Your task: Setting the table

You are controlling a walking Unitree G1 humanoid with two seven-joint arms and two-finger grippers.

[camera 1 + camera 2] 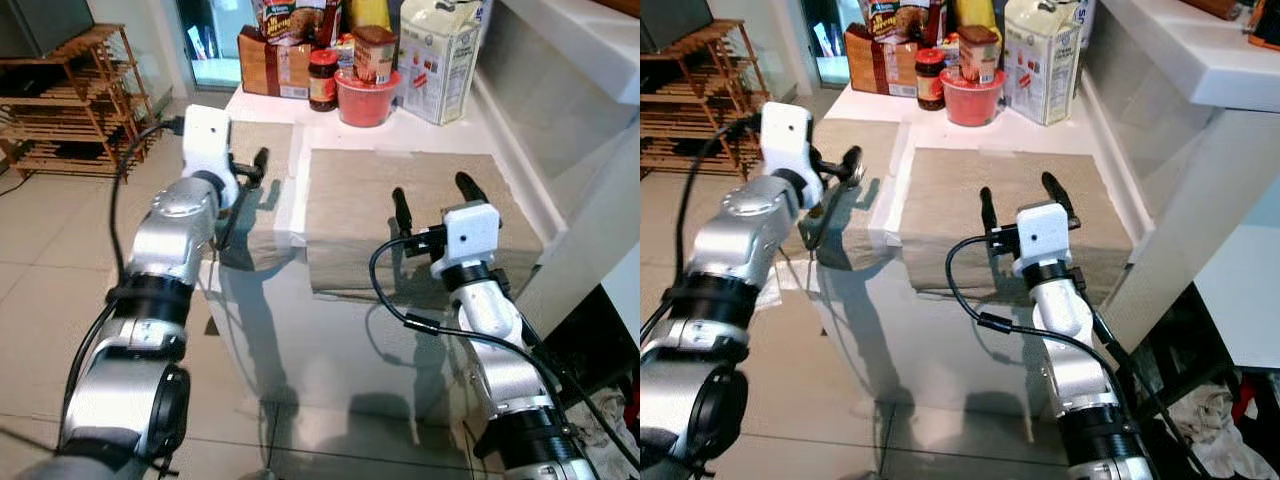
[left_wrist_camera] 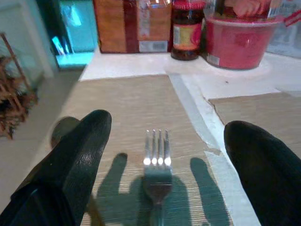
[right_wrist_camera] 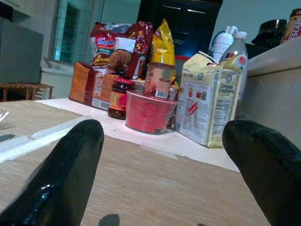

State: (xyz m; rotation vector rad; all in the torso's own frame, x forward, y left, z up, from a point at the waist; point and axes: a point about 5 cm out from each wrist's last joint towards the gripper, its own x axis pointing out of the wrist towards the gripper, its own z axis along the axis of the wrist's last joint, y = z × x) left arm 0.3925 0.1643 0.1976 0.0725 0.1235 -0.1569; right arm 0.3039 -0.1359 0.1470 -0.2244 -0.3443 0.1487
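Here, a white table (image 1: 430, 140) carries two woven beige placemats: a smaller left placemat (image 1: 262, 140) and a larger right placemat (image 1: 400, 205), with a bare white strip between them. At the far end of the table stands a cluster of groceries. A red tub (image 1: 366, 97) has a brown-labelled jar (image 1: 374, 53) standing upright on its lid. Just beside the tub on its left is a dark jar with a red lid (image 1: 322, 79), and further left a brown cardboard box (image 1: 274, 66). To the tub's right stands a white cracker carton (image 1: 437, 62) with its top opened. Snack bags (image 3: 123, 44) rise behind the box and jars, and a water bottle (image 3: 235, 47) shows behind the carton.

A fork (image 2: 157, 162) lies flat on the left placemat, tines pointing toward the groceries. The left gripper (image 2: 164, 165) hovers over it with its fingers spread wide, one on each side of the fork, neither touching it.

The right gripper (image 1: 435, 200) is over the near part of the right placemat, fingers wide apart and holding nothing.

A wooden rack (image 1: 70, 100) stands on the tiled floor (image 1: 50, 260) to the left of the table, and a white counter (image 1: 1200, 60) rises on the right.
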